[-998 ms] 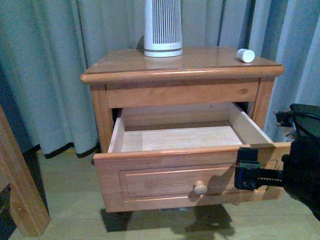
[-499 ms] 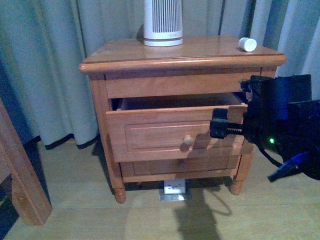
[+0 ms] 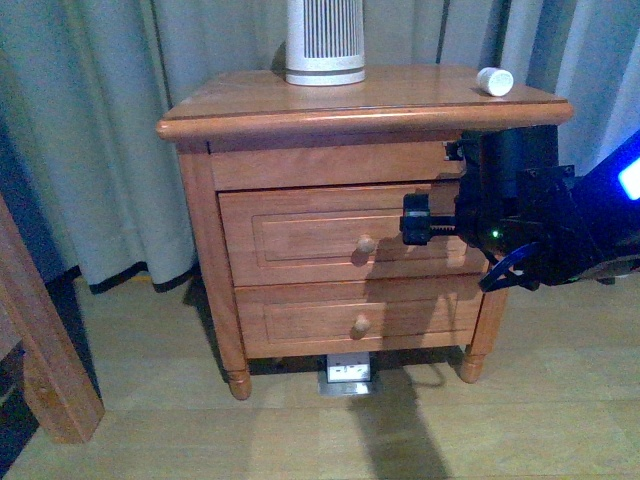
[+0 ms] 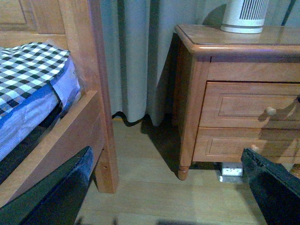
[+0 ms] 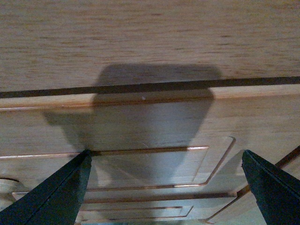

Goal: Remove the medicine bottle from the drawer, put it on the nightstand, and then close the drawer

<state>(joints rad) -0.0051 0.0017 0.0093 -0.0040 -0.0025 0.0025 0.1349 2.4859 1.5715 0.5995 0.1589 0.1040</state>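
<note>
The right gripper (image 3: pixel 418 228) stood with jaws spread, empty, against the drawer (image 3: pixel 340 235), which sat flush in the nightstand (image 3: pixel 200 200). The medicine bottle (image 3: pixel 494 82) lay on top, at one o'clock from the gripper. The left gripper (image 4: pixel 164 187) was likewise spread and empty.

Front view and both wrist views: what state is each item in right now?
upper drawer: shut, flush with the frame
lower drawer: shut
medicine bottle: lying on its side on the nightstand top
right gripper: jaws open, empty, at the drawer front
left gripper: jaws open, empty
</note>
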